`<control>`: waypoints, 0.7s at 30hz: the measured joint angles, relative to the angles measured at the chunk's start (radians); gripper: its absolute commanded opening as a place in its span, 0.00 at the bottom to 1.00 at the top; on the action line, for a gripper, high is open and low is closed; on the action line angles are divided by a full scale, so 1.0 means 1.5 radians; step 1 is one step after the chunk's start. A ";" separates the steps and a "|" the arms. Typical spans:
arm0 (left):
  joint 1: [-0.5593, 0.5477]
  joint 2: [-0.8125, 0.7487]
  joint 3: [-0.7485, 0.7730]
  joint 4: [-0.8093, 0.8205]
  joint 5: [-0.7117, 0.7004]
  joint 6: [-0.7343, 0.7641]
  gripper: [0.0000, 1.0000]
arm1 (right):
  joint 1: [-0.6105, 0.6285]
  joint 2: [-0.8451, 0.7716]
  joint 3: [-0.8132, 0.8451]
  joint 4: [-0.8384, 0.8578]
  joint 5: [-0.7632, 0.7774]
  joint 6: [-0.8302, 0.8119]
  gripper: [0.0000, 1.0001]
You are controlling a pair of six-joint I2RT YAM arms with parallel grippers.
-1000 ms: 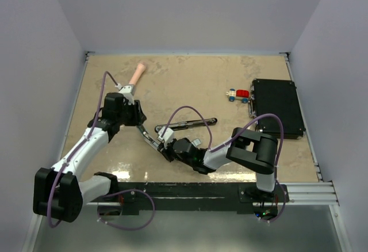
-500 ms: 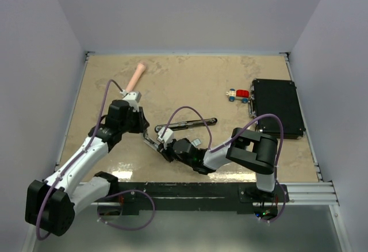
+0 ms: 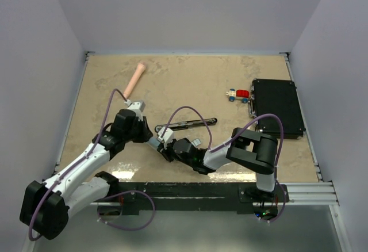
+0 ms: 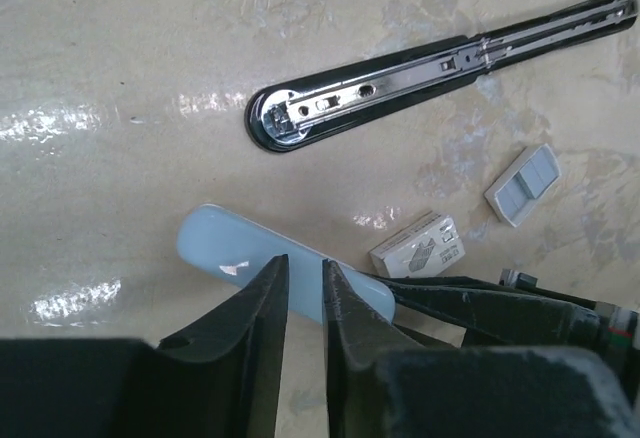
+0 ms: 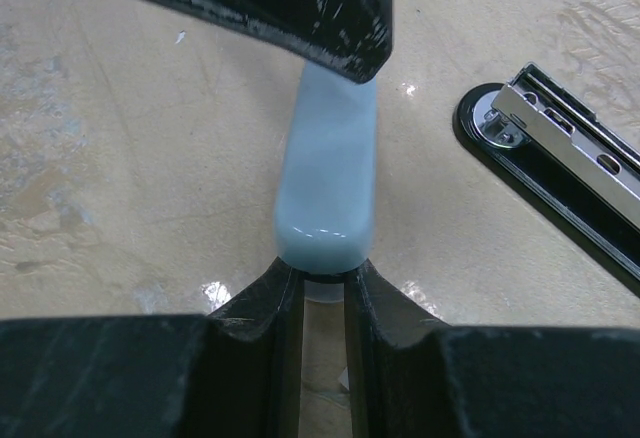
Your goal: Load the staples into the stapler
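A light blue stapler [image 4: 230, 253] lies on the table; it also shows in the right wrist view [image 5: 328, 173] and the top view [image 3: 154, 142]. My right gripper [image 5: 322, 270] is shut on its near end. My left gripper [image 4: 305, 280] hovers over its middle, fingers almost together with nothing between them. An opened black stapler [image 4: 440, 68] with a bare metal channel lies beyond. The white staple box [image 4: 418, 248] and the grey-blue tray [image 4: 523, 184] lie between the two staplers. In the top view the left gripper [image 3: 148, 138] and right gripper [image 3: 161, 146] meet at the blue stapler.
A pink-tan handle [image 3: 135, 78] lies at the back left. A small toy car [image 3: 238, 95] and a black case [image 3: 278, 107] sit at the right. The black stapler [image 3: 186, 124] lies just behind the grippers. White walls enclose the table.
My left arm has pulled its wrist nearer and to the right, its fingertips staying by the blue stapler. The right arm has not moved, but the blue stapler's top has swung shut.
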 measured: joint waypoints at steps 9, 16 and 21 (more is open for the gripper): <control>0.000 -0.126 0.045 -0.022 -0.132 0.009 0.53 | 0.000 -0.028 -0.001 -0.057 -0.001 0.014 0.66; 0.000 -0.270 0.092 -0.021 -0.297 0.066 0.83 | 0.000 -0.121 0.036 -0.213 0.001 0.020 0.67; 0.000 -0.366 0.089 -0.013 -0.402 0.110 0.97 | 0.000 -0.124 0.140 -0.364 0.000 0.019 0.66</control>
